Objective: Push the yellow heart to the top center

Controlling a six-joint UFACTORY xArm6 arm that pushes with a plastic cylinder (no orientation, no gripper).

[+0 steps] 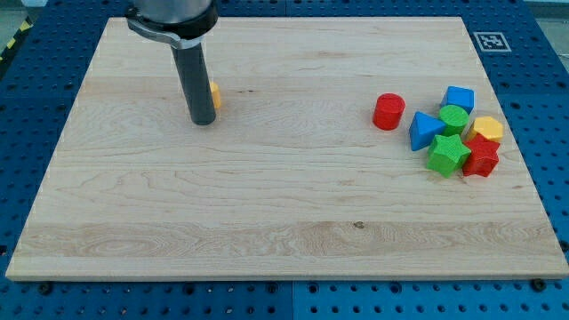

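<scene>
The yellow heart (pixel 215 95) sits on the wooden board (pixel 267 204) at the upper left, mostly hidden behind my rod; only its right edge shows. My tip (pixel 204 121) rests on the board just below and slightly left of the heart, very close to it; I cannot tell whether they touch.
A red cylinder (pixel 388 112) stands alone at the right. Further right is a tight cluster: blue triangle (pixel 425 130), blue block (pixel 460 97), green block (pixel 453 117), green star (pixel 448 155), yellow block (pixel 487 129), red block (pixel 483 156). A fiducial tag (pixel 492 41) marks the top right corner.
</scene>
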